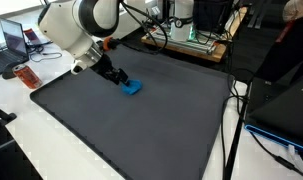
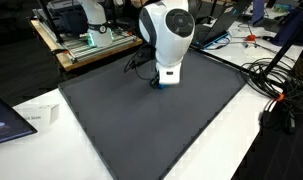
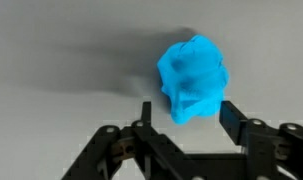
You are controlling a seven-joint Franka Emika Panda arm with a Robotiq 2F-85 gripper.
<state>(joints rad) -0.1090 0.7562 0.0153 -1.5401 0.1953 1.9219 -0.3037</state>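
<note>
1. The gripper [image 3: 188, 112] is hanging low over the dark mat [image 3: 51, 50], pointing down from the white arm [image 2: 166, 35]; in both exterior views it is working over the mat's far half.
2. The jaws are standing parted, a little wider than the thing between them; they are not clamping anything.
3. The blue lump [image 3: 194, 78], crumpled and soft-looking, is lying on the mat between the fingers; on one side a strip of bare mat is showing between finger and lump; on the other side the pad may be brushing it, though the wrist view is not making that clear.
4. In an exterior view the blue lump [image 1: 132, 87] is peeking out just beside the fingertips; it is resting flat on the mat, not lifted.
5. As a judgement of progress: the fingers are bracketing the lump and are lined up on it, so the positioning is looking done; no grip and no lift are showing yet.
6. Beyond the mat's edge a red item [image 1: 28, 76] and a tangle of cables [image 2: 276, 85] are lying well apart from the gripper; neither is touching the lump.
</note>
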